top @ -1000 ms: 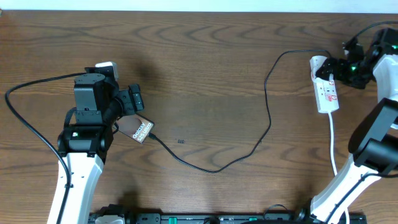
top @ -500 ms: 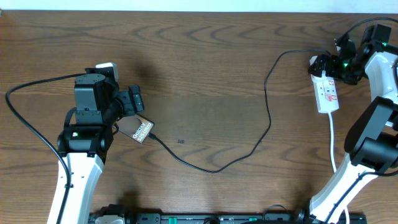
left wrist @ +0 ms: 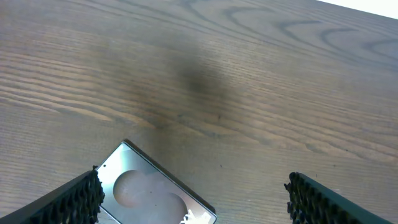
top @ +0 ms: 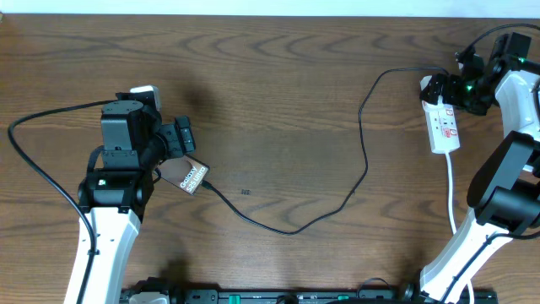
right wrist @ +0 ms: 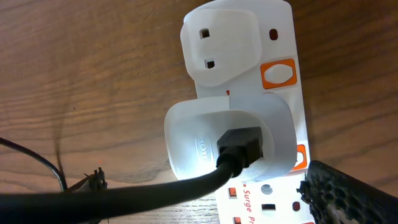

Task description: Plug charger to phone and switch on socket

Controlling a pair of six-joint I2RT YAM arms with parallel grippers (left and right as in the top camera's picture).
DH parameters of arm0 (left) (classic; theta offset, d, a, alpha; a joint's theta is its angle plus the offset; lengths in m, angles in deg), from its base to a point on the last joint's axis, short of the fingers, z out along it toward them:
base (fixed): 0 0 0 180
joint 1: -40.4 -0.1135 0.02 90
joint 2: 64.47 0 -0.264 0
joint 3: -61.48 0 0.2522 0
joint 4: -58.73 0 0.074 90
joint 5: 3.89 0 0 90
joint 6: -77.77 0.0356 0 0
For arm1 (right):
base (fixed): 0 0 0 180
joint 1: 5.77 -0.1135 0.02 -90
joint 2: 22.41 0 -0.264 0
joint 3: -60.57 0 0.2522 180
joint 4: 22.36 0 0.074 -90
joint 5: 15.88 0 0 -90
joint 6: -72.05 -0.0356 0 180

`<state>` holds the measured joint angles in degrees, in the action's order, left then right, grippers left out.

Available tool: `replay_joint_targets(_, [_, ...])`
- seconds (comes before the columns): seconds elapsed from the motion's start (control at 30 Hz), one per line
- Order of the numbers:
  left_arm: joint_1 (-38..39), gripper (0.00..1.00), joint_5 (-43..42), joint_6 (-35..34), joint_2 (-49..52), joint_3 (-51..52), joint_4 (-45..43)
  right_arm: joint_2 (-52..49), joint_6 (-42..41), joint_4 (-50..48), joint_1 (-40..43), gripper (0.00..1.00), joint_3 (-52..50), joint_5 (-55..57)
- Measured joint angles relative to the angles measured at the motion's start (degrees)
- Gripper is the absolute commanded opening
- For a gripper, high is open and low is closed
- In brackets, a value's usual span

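The phone lies face up at the left, and the thin black charger cable is plugged into its lower end. The cable loops across the table to the white socket strip at the far right. My left gripper is open above the phone's top end; the left wrist view shows the phone between the spread fingers. My right gripper hovers open over the strip's far end. The right wrist view shows the strip with a white adapter holding the black charger plug. One finger of that gripper shows at bottom right.
Orange switches sit beside the strip's outlets. The strip's white cord runs toward the front edge by the right arm's base. The left arm's black cable curves at the far left. A small dark speck lies mid-table.
My right gripper has shifted back and left, over the far end of the socket strip, then held still. The left arm, phone and cable have not moved.
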<state>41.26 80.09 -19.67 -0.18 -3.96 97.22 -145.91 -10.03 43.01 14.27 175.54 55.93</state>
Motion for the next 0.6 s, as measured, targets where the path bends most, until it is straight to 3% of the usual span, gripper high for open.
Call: replay_joint_targets(0.6, [0.0, 0.91, 0.0, 0.0, 0.0, 0.0, 0.5, 0.0, -1.2, -3.0, -0.9, 0.99, -2.5, 1.5])
